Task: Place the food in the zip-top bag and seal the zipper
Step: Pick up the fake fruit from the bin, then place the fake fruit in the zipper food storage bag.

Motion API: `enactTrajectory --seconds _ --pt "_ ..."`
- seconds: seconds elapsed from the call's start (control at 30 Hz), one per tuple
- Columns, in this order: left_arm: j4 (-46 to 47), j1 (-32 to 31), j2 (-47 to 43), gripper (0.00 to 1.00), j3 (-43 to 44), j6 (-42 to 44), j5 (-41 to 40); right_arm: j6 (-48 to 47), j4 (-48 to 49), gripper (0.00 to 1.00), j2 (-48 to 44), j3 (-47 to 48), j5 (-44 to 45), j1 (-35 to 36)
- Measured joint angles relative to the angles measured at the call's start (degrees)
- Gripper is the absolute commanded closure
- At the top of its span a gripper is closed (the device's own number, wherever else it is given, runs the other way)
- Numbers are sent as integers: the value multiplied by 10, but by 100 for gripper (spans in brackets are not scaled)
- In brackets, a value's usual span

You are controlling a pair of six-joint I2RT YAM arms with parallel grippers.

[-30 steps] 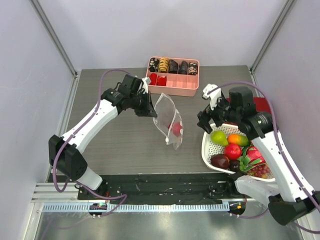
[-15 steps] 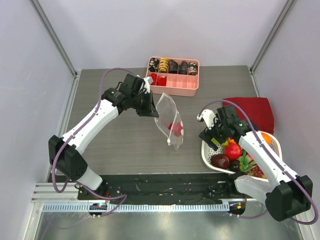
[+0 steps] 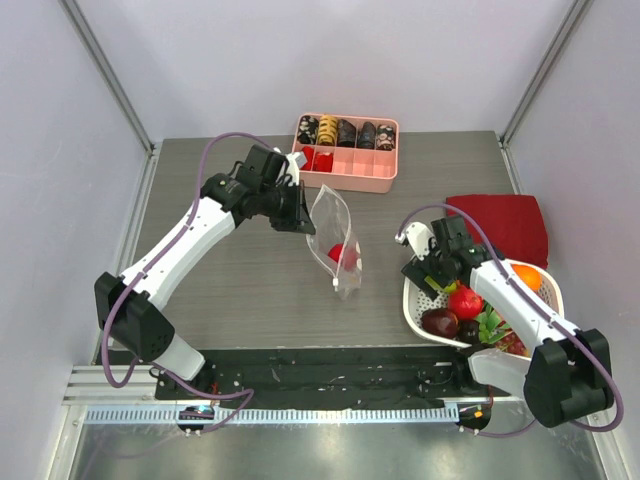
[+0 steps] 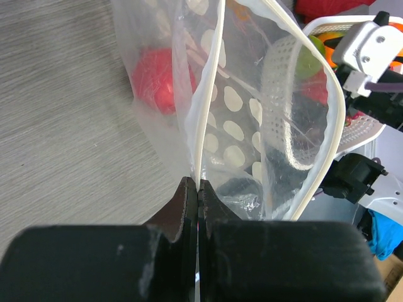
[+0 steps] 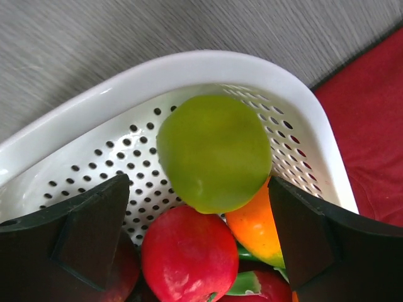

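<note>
Right end effector (image 3: pixel 432 272) (image 5: pixel 198 189): I am seeing it released, fingers spread wide and gripping nothing, hanging low to the right of the zip-top bag (image 3: pixel 335 235) (image 4: pixel 239 126).
White basket (image 3: pixel 412 305) (image 5: pixel 189 69): it is sitting on the table (image 3: pixel 250 290) to the right of the zip-top bag and a little nearer to me, apart from it.
Green pear (image 5: pixel 214 151): it is lying in the basket between the two spread fingers; I cannot tell whether either finger is touching it.
Red apple (image 3: pixel 465 300) (image 5: pixel 189 248): it is resting just nearer than the pear, against it.
Orange fruit (image 5: pixel 252 229): it is wedged beside the pear and the apple.
Zip-top bag: it is lying on the table with its far end lifted and its mouth gaping open.
Red fruit (image 3: pixel 340 254) (image 4: pixel 157 82): it is sitting inside the zip-top bag, showing through the dotted plastic.
Zipper (image 4: pixel 211 82): its two lips are standing apart.
Left end effector (image 3: pixel 300 215) (image 4: pixel 198 192): I am reading it as clenched on one lip of the zip-top bag at its far-left edge, holding that end up.
Pink tray (image 3: pixel 360 182): it is sitting just beyond the zip-top bag.
</note>
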Motion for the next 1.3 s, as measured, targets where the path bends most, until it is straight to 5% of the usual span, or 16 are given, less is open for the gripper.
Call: enactTrajectory --seconds 0.17,0.37,0.57,0.8,1.0,1.3 --pt "0 0 0 100 0 -1 6 -2 26 13 30 -16 10 -20" --pt "1 0 0 100 0 -2 14 2 34 48 44 -19 11 -26" --pt "1 0 0 100 0 -2 15 32 -26 64 -1 35 -36 -27" --pt "2 0 8 100 2 -3 20 116 -53 68 -69 221 -158 -29" --pt "3 0 23 100 9 -6 26 271 61 71 -66 312 -307 -21" --pt "7 0 30 100 22 -9 27 371 218 71 29 316 -330 162"
